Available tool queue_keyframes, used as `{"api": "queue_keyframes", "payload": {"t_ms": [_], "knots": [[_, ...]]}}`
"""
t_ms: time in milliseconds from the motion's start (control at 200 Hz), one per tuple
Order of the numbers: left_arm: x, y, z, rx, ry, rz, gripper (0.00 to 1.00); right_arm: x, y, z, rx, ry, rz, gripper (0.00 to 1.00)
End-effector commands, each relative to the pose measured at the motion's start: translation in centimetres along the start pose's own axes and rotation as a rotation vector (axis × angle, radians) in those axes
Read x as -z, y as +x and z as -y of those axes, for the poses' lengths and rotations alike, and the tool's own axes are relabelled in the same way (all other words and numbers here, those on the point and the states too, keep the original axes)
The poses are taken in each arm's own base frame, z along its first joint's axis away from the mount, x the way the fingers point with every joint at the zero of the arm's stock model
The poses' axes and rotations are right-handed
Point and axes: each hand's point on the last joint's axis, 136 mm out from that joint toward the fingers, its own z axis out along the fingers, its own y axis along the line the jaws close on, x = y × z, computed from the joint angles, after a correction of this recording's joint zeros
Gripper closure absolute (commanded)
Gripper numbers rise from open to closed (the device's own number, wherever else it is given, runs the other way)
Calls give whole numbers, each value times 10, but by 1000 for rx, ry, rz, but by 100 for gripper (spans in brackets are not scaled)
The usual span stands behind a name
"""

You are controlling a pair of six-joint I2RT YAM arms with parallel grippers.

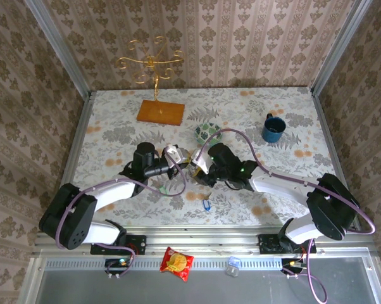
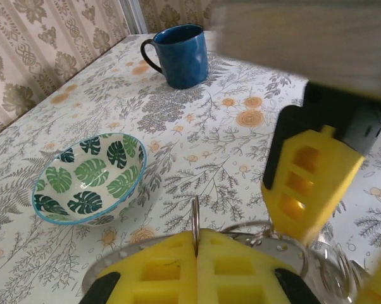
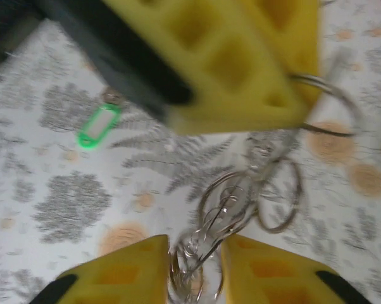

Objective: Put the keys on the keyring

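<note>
A bunch of thin linked metal rings, the keyring [image 3: 241,196], hangs between my two grippers just above the table. My left gripper [image 2: 197,244] is shut on one ring [image 2: 195,215], held edge-on between its yellow fingers. My right gripper [image 3: 193,266] has its fingers a little apart, opening around the lower rings. In the top view the left gripper [image 1: 178,157] and the right gripper [image 1: 197,166] meet at mid-table. The green key [image 3: 97,125] lies flat on the cloth beyond the rings. The blue key [image 1: 206,204] lies nearer the front edge.
A leaf-patterned bowl [image 1: 207,132] sits just behind the grippers, and a blue mug [image 1: 273,128] stands to its right. A gold wire stand on an orange board [image 1: 161,112] is at the back. A red-and-yellow snack packet [image 1: 177,263] lies off the table's front edge.
</note>
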Motion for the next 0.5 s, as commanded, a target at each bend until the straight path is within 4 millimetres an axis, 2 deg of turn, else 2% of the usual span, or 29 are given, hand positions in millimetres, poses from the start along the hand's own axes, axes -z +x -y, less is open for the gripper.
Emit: {"api": "queue_keyframes", "payload": {"t_ms": [0,40,55,170,305,410,495], "knots": [[-2,-1,-4,6,-33,34,100,15,-20,-17,48,-117,82,60],[-2,-2,-4,1,-29,42,100,17,-15,-15,46,-141,76,57],[-2,-2,-4,1,-28,44,100,26,-20,-14,54,-145,100,57],[-2,-7,-3,-3,-12,82,100,49,-21,1,50,-174,146,55],[-1,-12,-2,18,14,141,100,71,-29,43,-5,-100,239,56],[-1,-14,-3,31,31,168,100,69,-31,66,6,-32,250,60],[0,-14,-3,43,45,182,100,58,-32,75,18,-20,235,66]]}}
